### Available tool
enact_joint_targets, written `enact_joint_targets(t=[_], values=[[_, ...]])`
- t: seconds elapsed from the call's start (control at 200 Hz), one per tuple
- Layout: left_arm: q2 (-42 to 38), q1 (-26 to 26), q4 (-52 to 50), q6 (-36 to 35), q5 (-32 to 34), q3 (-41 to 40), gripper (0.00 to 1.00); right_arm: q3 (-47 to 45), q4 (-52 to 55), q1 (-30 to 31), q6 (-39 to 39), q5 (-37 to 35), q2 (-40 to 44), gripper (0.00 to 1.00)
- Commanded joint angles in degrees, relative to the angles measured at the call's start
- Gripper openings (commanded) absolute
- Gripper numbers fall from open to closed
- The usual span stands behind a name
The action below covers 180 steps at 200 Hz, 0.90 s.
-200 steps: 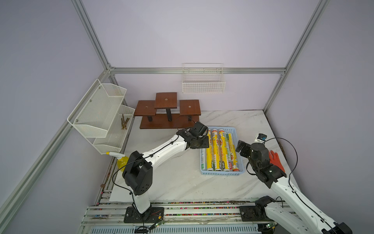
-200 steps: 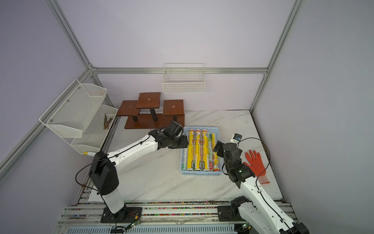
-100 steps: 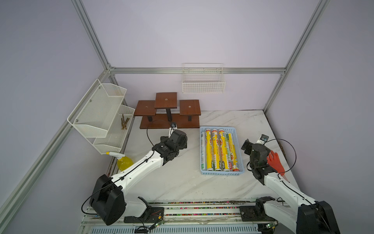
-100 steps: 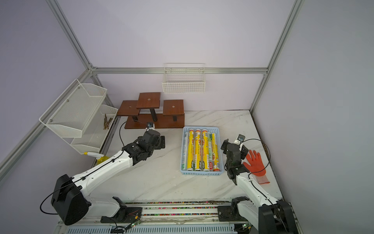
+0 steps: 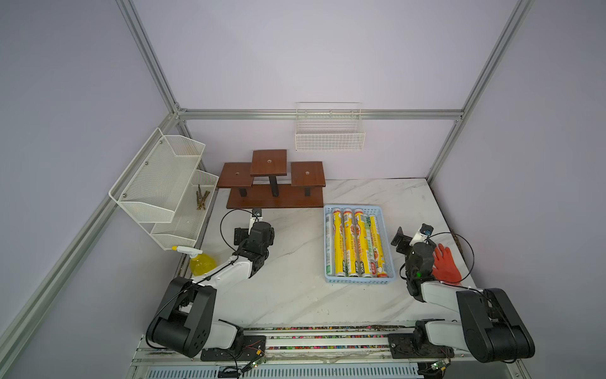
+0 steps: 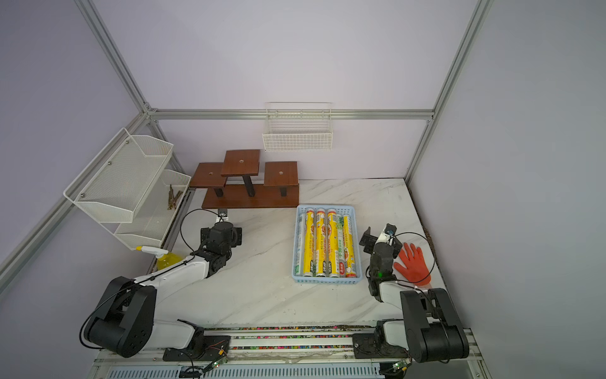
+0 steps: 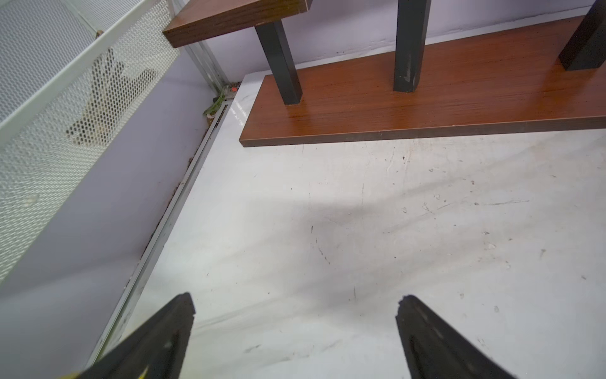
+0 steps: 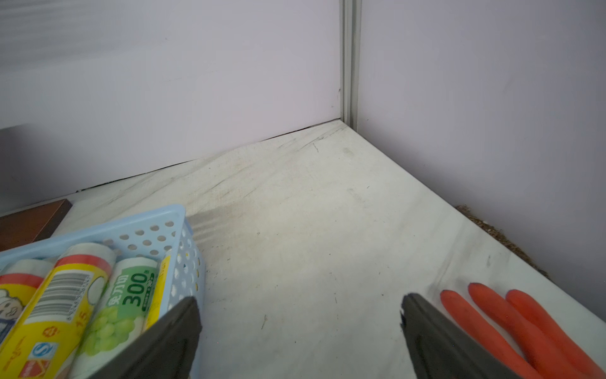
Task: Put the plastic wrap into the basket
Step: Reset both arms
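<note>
Several rolls of plastic wrap [image 5: 355, 242] [image 6: 323, 244], mostly yellow, lie side by side lengthwise in the light blue basket [image 5: 359, 279] [image 6: 326, 207] right of the table's middle. My left gripper [image 5: 255, 230] [image 6: 221, 231] hovers open and empty over bare marble, well left of the basket; the left wrist view shows only tabletop between the jaws of that gripper [image 7: 295, 300]. My right gripper [image 5: 414, 241] [image 6: 381, 241] is open and empty just right of the basket. Its wrist view shows the gripper [image 8: 299, 299] over bare table, with a basket corner [image 8: 183, 262] and roll ends [image 8: 128, 295] beside one finger.
A brown wooden stepped stand [image 5: 273, 197] sits at the back, left of the basket. A white wire basket [image 5: 329, 137] hangs on the back wall, a white two-tier mesh rack [image 5: 164, 183] on the left wall. A yellow spray bottle [image 5: 200, 264] stands below the rack. An orange glove [image 5: 446, 262] lies beside my right arm.
My left arm has pulled back from the basket's left side toward the front left, its gripper open. The right arm has drawn back and down toward the front right.
</note>
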State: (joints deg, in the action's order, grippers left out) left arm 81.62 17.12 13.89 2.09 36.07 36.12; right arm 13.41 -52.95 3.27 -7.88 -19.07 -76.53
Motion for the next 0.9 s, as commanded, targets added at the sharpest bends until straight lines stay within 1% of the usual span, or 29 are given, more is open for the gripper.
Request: enact_joint_targets(t=[0.0, 0.05, 0.09, 0.125, 0.2, 0.245, 0.285, 0.315, 0.365, 0.455, 0.515, 0.585, 0.635, 0.675, 0.73, 0.8, 0.895], values=[[3.58, -1.48, 12.27, -8.74, -2.9, 0.82, 1.0, -0.15, -9.67, -0.2, 2.59, 3.46, -1.52, 1.0], [4.19, -2.15, 14.54, -10.37, -3.53, 0.43, 1.0, 0.2, -9.93, -0.27, 2.15, 2.48, -2.29, 1.0], [4.48, -3.03, 17.76, -11.79, -5.19, -1.11, 1.0, 0.3, -9.85, -0.25, 2.45, 3.31, -3.19, 1.0], [4.68, -4.28, 20.54, -11.68, -6.8, -2.48, 1.0, 0.22, -10.68, -0.27, 2.64, 3.86, -4.44, 1.0], [4.49, -7.45, 20.86, -8.42, -10.56, -4.12, 1.0, -1.35, -18.86, -0.24, 2.52, 3.61, -8.53, 1.0], [4.17, -8.68, 24.22, -7.51, -12.8, -6.84, 1.0, -2.57, -24.28, -0.21, 2.98, 3.83, -11.06, 1.0], [4.28, -9.81, 27.87, -6.46, -13.75, -8.99, 1.0, -3.38, -27.54, -0.27, 4.01, 5.63, -13.83, 1.0], [4.82, -10.51, 30.79, -5.93, -14.49, -10.54, 1.0, -3.84, -29.98, 0.0, 4.36, 5.17, -15.05, 1.0], [5.51, -11.25, 34.75, -5.75, -15.65, -11.97, 1.0, -3.89, -27.83, 0.33, 3.92, 3.59, -13.81, 1.0], [5.19, -12.54, 33.26, -4.67, -17.97, -11.75, 1.0, -3.07, -24.62, 0.34, 1.79, -0.53, -12.72, 1.0], [5.9, -14.29, 34.46, -3.19, -20.07, -12.34, 1.0, -3.03, -25.24, 0.34, 2.06, -0.44, -13.08, 1.0], [7.17, -15.95, 36.19, -2.09, -24.01, -13.3, 1.0, -3.28, -27.01, 0.34, 2.36, -0.29, -13.85, 1.0], [8.46, -16.15, 41.2, -2.43, -24.43, -14.7, 1.0, -3.33, -27.23, 0.34, 2.43, -0.26, -14.06, 1.0], [8.86, -16.24, 41.67, -2.48, -24.51, -14.79, 1.0, -3.05, -26.46, 0.34, 2.43, -0.27, -13.9, 1.0], [8.3, -16.6, 38.9, -1.81, -24.58, -13.87, 1.0, -2.15, -24.63, 0.38, 2.72, 0.22, -13.82, 1.0], [8.2, -16.95, 38.3, -1.52, -24.76, -13.62, 1.0, -0.24, -20.74, 0.42, 3.44, 2.09, -13.84, 1.0], [8.19, -17.04, 38.45, -1.56, -24.98, -13.71, 1.0, 3.31, -13.95, 0.42, 5.72, 8.31, -13.52, 1.0]])
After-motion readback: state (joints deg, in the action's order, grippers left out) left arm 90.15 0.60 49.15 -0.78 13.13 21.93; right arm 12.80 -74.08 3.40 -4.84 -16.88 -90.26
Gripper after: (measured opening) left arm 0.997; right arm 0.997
